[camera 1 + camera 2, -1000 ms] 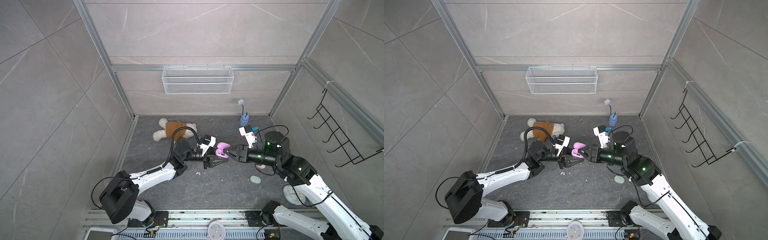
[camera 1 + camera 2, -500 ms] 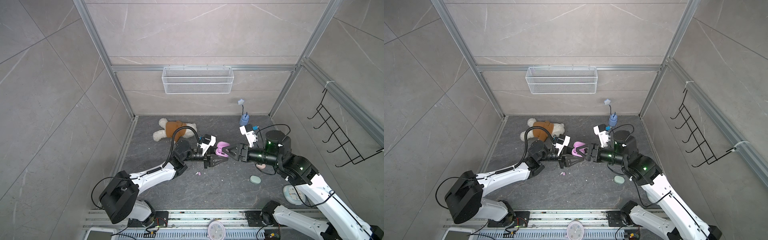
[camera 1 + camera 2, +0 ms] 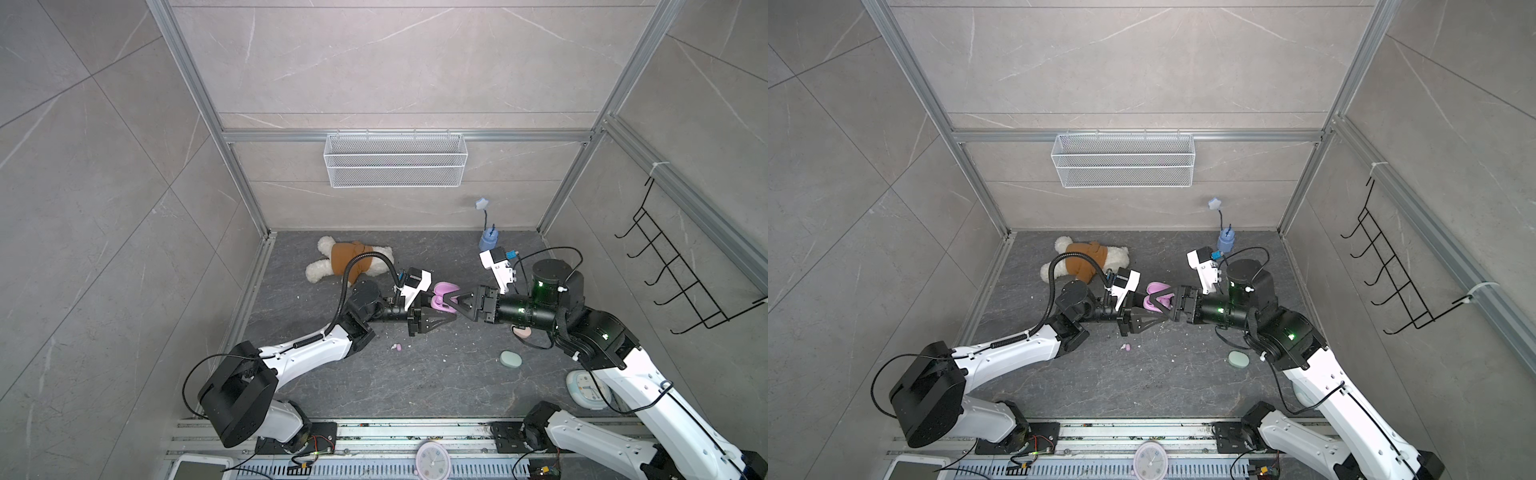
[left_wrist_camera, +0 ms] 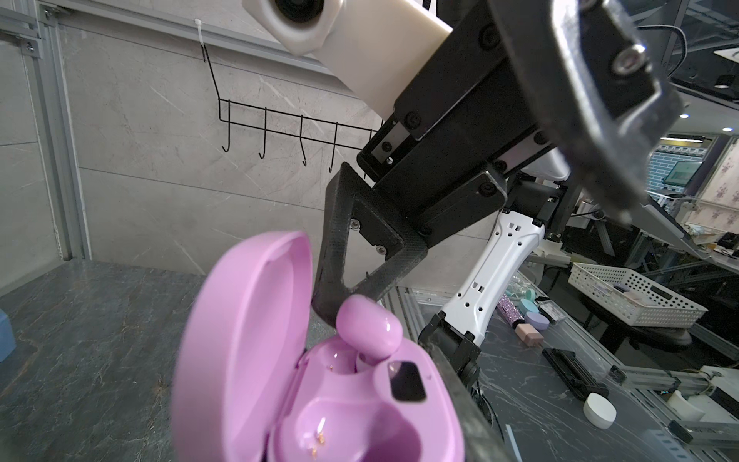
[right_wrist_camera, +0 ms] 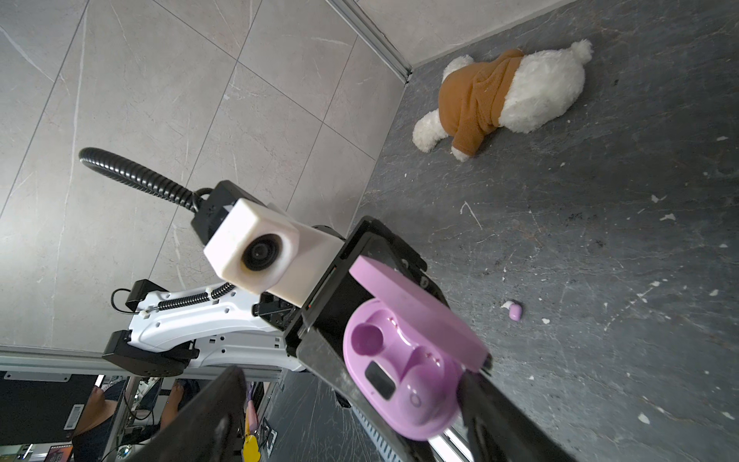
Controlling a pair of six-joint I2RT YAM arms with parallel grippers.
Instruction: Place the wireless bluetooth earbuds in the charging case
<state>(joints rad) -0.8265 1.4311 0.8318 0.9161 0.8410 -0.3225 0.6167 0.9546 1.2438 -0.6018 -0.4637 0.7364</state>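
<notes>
My left gripper (image 3: 445,311) is shut on the open lilac charging case (image 3: 441,296), held above the floor with its lid up. In the left wrist view a lilac earbud (image 4: 370,334) sits tilted in the case's far socket, and the near socket (image 4: 320,434) is empty. My right gripper (image 5: 356,424) stands open right at the case (image 5: 404,380), its fingers (image 5: 504,420) wide on either side and holding nothing. The seated earbud (image 5: 366,338) shows there too. A second lilac earbud (image 3: 397,347) lies on the floor below the left gripper.
A closed mint case (image 3: 510,359) lies on the dark floor, and a peach case (image 3: 521,332) is partly under the right arm. A plush toy (image 3: 349,262) and a blue bottle (image 3: 487,239) are at the back, a clock (image 3: 588,388) at the front right. White specks litter the floor.
My right gripper's jaws have spread open at the case and let go of the lilac earbud in its socket. The left arm has kept the case still.
</notes>
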